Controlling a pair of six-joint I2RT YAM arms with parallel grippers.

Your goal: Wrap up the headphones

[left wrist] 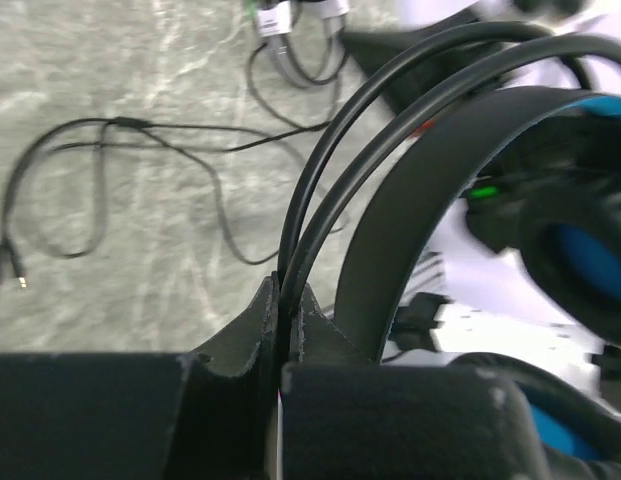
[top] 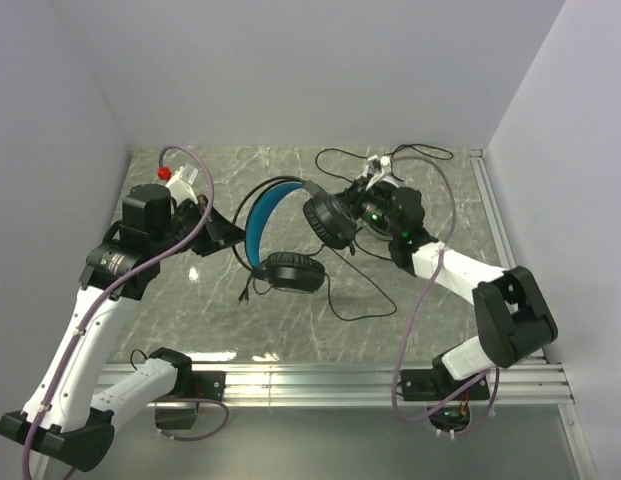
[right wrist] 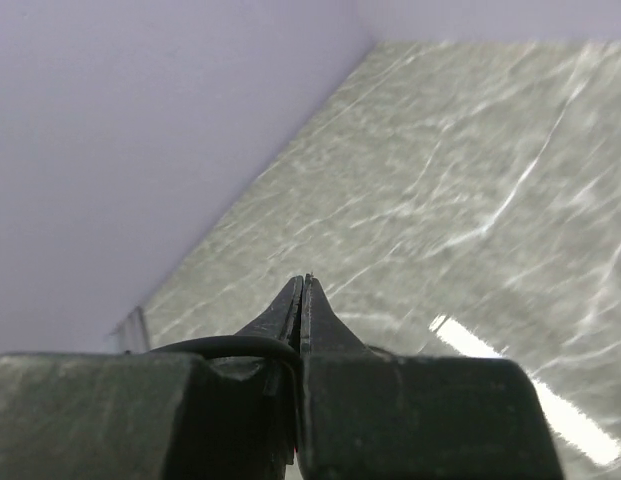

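We see the black over-ear headset with a blue-lined headband at the centre of the overhead view, held above the grey marbled tabletop. The left gripper is clamped on its two thin black hoop wires at the band's left side. Right of centre, the right gripper has its jaws pressed together, pinching a thin black cable.

Item: headphones, one wired over-ear set. Black, with a blue-lined headband and black padded ear cups. The headband arches leftward, cups to the right, over the middle of the table. Its thin black cable trails there in loose loops.
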